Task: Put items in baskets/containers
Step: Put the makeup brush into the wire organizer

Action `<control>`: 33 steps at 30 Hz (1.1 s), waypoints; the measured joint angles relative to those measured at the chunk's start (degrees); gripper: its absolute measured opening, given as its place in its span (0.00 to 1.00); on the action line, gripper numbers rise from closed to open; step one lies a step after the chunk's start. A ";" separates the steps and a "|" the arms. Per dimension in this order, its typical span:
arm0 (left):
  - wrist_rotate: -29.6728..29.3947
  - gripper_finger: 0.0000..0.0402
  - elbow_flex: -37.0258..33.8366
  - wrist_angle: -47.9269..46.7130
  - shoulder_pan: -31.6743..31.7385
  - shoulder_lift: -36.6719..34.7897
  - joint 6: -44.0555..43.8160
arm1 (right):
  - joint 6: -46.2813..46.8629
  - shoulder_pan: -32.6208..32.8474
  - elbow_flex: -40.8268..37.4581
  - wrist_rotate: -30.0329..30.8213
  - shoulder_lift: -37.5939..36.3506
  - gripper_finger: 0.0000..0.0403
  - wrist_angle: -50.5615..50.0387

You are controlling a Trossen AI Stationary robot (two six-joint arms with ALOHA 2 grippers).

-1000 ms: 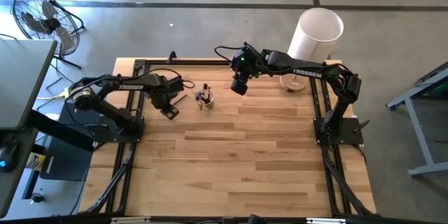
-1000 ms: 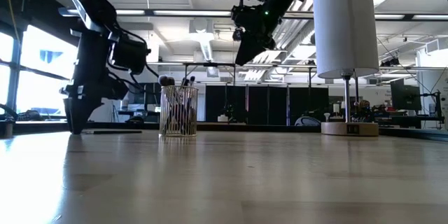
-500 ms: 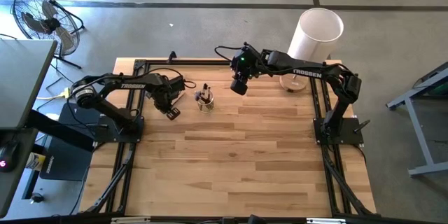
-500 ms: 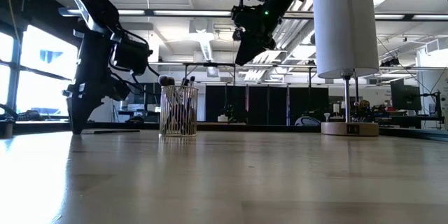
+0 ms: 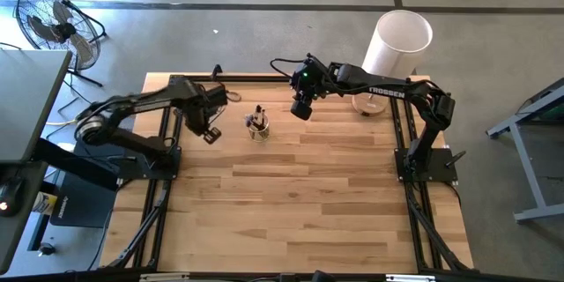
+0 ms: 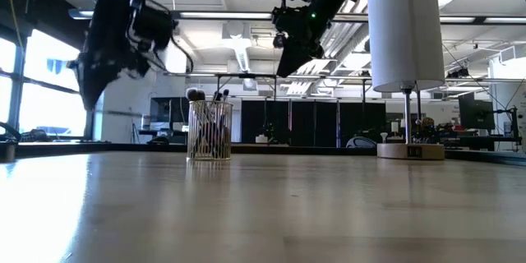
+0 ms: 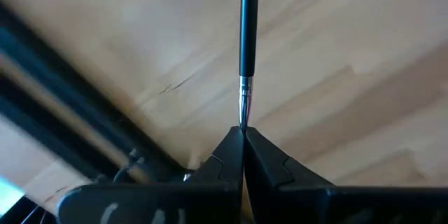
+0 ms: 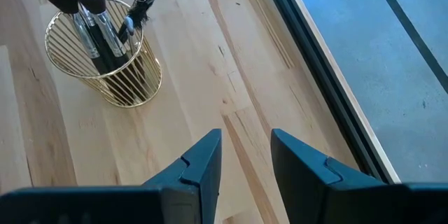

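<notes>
Now we have a thin black makeup brush pinched in the left end effector, lifted near the surface's far-left edge, and must carry it to the gold wire cup beside it while the right end effector hovers parted.

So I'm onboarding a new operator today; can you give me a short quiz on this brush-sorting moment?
1. True or false: the left gripper is shut on a brush.
2. What stands in the gold wire cup?
A. nothing
B. several brushes
C. a lamp
3. Fill in: the right gripper hangs above the table with its fingers ____.

Key: 1 true; 2 B; 3 open.
</notes>
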 joint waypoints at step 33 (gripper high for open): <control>29.42 0.00 31.60 4.14 -7.61 0.95 -14.44 | -65.48 17.23 -0.04 1.17 -0.74 0.24 31.42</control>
